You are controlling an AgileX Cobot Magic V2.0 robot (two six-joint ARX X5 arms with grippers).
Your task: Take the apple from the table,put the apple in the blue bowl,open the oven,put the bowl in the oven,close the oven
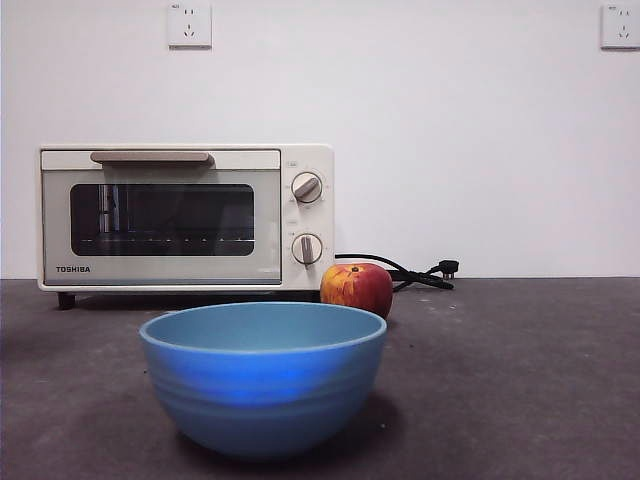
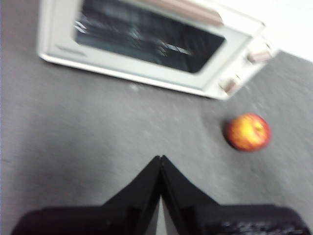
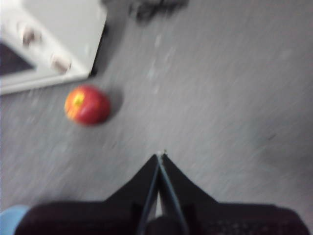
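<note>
The red and yellow apple (image 1: 357,288) rests on the dark grey table (image 1: 520,380), just in front of the oven's right corner and behind the blue bowl (image 1: 263,375). The bowl stands empty near the front edge. The cream oven (image 1: 185,217) sits at the back left with its glass door closed. My left gripper (image 2: 160,159) hovers shut above the table in front of the oven, with the apple (image 2: 248,131) off to its side. My right gripper (image 3: 160,156) is also shut, held over the bare table beside the apple (image 3: 87,105). Neither arm shows in the front view.
A black power cord (image 1: 415,274) with its plug lies on the table behind the apple, right of the oven. A white wall with two sockets (image 1: 190,25) closes the back. A sliver of the blue bowl (image 3: 11,218) shows at the corner of the right wrist view.
</note>
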